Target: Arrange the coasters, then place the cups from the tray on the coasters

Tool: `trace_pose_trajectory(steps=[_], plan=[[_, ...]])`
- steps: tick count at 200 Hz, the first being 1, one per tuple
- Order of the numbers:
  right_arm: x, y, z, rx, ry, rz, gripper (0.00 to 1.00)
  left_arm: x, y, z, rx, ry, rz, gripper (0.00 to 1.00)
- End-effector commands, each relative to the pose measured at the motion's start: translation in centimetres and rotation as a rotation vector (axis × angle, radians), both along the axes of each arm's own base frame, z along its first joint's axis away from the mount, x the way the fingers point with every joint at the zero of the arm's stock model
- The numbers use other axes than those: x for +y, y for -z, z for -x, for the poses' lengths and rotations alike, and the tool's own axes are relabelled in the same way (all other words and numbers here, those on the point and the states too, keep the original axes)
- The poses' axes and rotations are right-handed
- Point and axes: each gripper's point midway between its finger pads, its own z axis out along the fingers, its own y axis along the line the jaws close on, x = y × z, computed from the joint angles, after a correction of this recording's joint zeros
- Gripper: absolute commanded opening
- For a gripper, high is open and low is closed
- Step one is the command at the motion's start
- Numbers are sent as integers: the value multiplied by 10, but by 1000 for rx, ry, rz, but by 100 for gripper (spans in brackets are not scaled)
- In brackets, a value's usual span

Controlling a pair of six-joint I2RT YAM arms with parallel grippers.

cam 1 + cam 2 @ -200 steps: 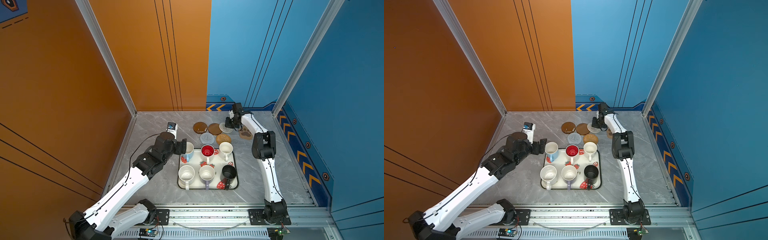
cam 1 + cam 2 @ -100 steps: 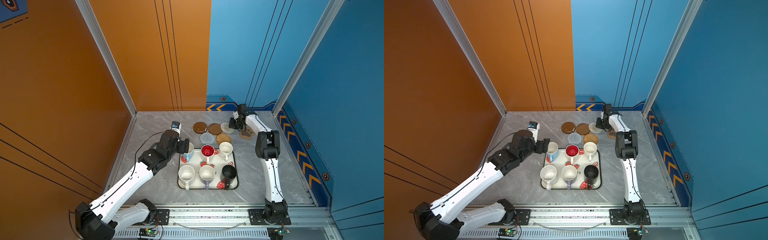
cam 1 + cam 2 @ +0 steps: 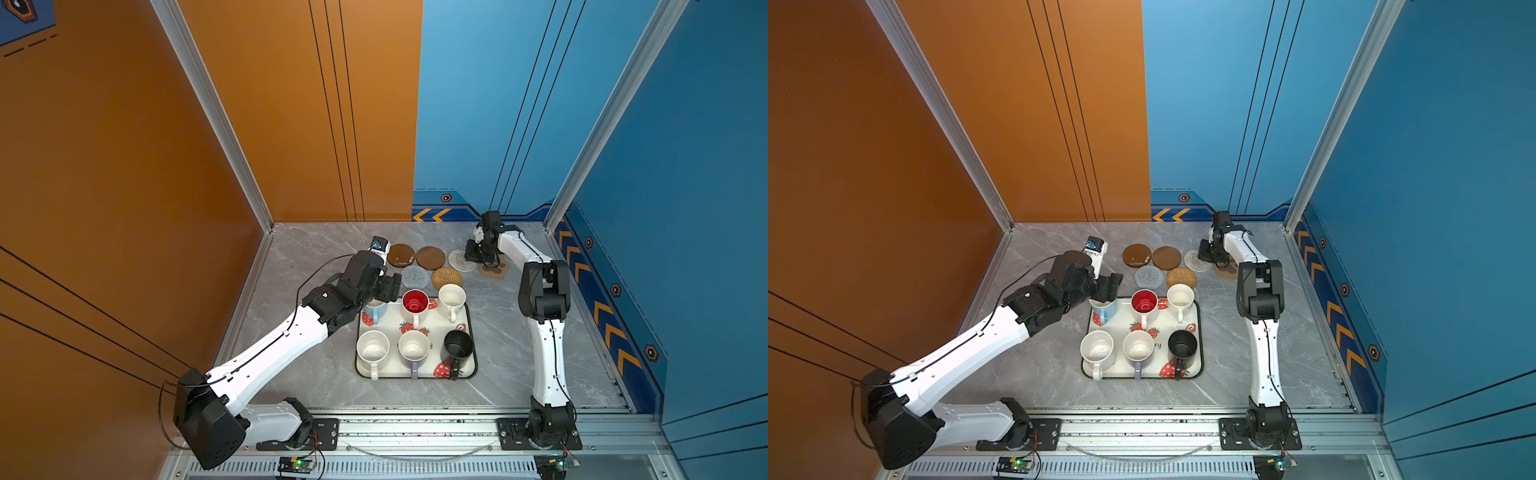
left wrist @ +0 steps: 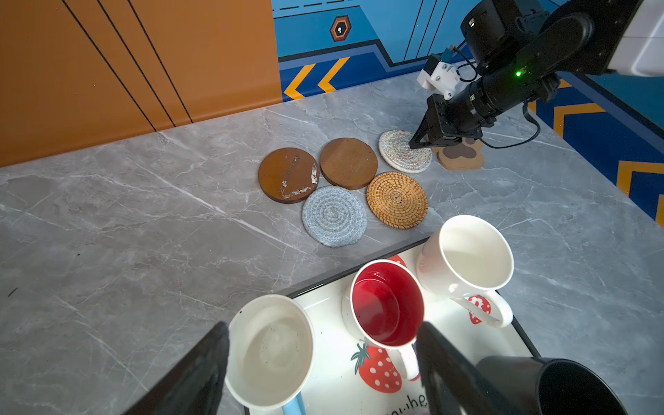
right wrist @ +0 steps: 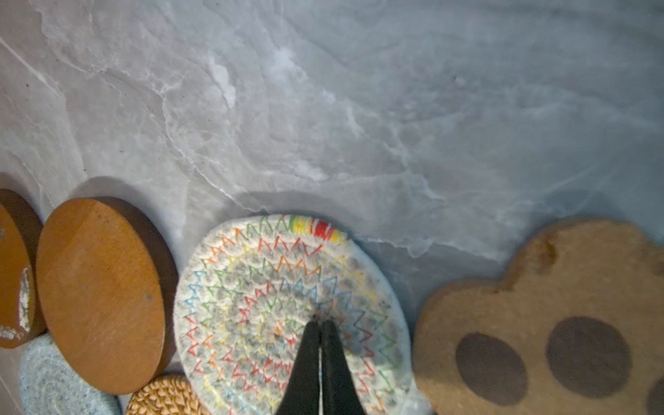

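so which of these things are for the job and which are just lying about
For the job: six coasters, six cups, tray.
Lying about: nothing loose, just the table and walls.

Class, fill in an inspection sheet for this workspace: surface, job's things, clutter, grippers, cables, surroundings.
Surface: grey marble table.
Job's things: six coasters clustered at the far side; six cups upright on the tray.
Clutter: nothing seen.
Grippers: left gripper open, jaws in the air, well above the blue cup; right gripper shut, tips on the white woven coaster.
Cables: black cable loops beside the left arm.
Surroundings: orange wall, blue wall, metal rail in front.
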Motion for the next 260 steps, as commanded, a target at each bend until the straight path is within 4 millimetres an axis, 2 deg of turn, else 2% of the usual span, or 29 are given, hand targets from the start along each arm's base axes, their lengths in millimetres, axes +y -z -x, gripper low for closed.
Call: trace_pose_trajectory(steps=[1, 54, 102, 180, 237, 260], plan=[[-28, 20, 28, 109, 18, 80, 0, -8, -17, 0, -35, 25, 9, 82], [-48, 14, 28, 104, 51, 80, 0, -7, -19, 2, -44, 23, 3, 82], [-55, 11, 31, 110, 50, 93, 0, -8, -18, 2, -45, 23, -3, 82], [-43, 2, 46, 121, 10, 100, 0, -8, -20, 4, -49, 27, 0, 82], [-35, -9, 43, 100, -1, 100, 0, -2, -22, 7, -62, 14, -3, 83], [-28, -23, 38, 74, -4, 53, 16, -1, -24, 6, -67, 10, -5, 84]])
